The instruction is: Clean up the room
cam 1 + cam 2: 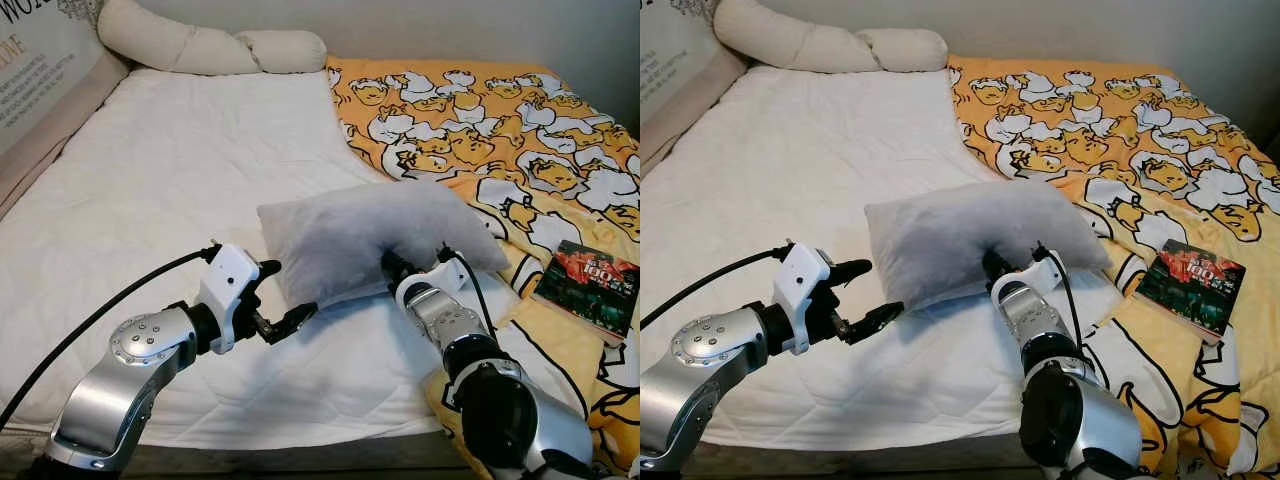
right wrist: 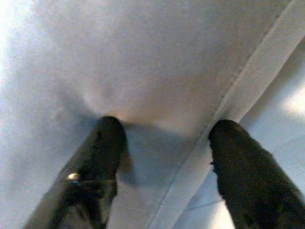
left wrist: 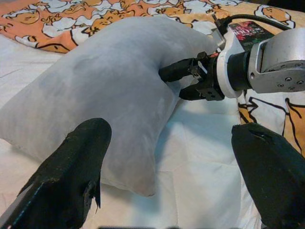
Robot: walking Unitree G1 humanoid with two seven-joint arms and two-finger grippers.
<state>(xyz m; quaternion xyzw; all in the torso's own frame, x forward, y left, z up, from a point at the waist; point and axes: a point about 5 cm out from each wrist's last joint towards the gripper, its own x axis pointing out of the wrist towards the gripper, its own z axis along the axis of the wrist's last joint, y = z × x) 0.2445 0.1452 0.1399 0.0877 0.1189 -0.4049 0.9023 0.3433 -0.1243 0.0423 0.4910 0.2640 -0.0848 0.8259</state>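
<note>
A grey pillow (image 1: 380, 235) lies on the white bed sheet (image 1: 170, 170) beside the yellow cartoon-print blanket (image 1: 480, 110). My right gripper (image 1: 390, 270) is at the pillow's near edge, dented into it. The right wrist view has the pillow's seam (image 2: 228, 95) running between the two fingers, one fingertip (image 2: 109, 131) pressed into the fabric; the gripper is still open around that edge. My left gripper (image 1: 285, 292) is open just short of the pillow's near left corner, with nothing between its fingers. In the left wrist view the pillow (image 3: 109, 90) and the right gripper (image 3: 176, 83) lie ahead.
A book (image 1: 590, 285) with a red and dark cover lies on the blanket at the right. A long cream bolster (image 1: 200, 45) runs along the head of the bed. A printed cushion (image 1: 30, 70) leans at the far left. The bed's near edge is just below my arms.
</note>
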